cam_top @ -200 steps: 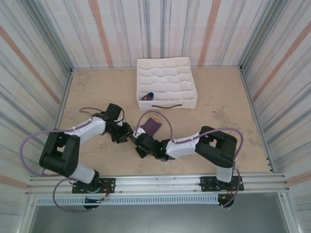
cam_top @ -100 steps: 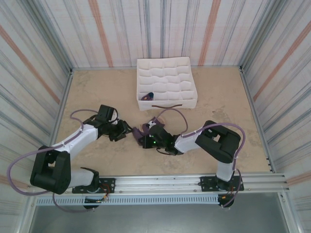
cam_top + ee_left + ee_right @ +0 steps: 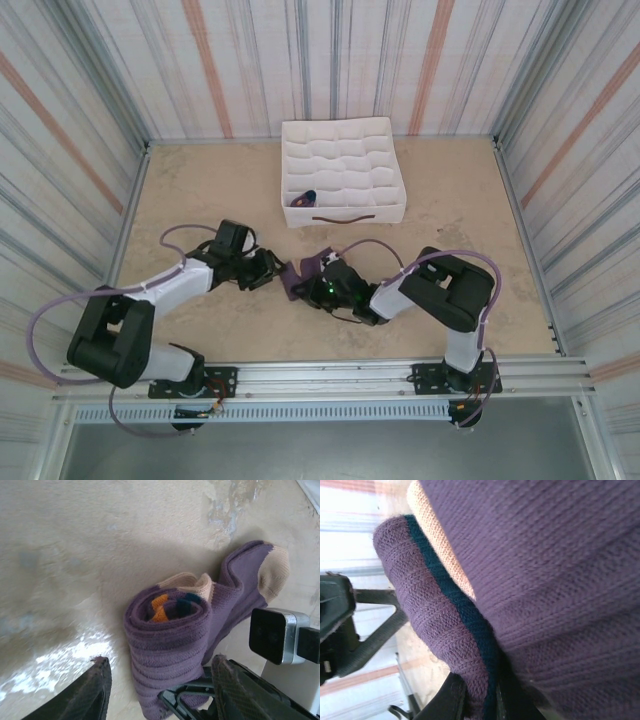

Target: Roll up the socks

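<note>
Bunched tighter than a second ago, just in front of the white box (image 3: 345, 216): socks (image 3: 170, 635), clamped in tight-closed right gripper (image 3: 306, 284). Left gripper (image 3: 270, 272) half open, empty, straddling the roll's near end, long axis running straight between its fingers.

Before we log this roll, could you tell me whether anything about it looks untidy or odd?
Nothing is damaged or spilled, but the socks are only loosely rolled. One pale toe juts out sideways past the bundle instead of being wrapped in, so the roll looks unfinished.
</note>
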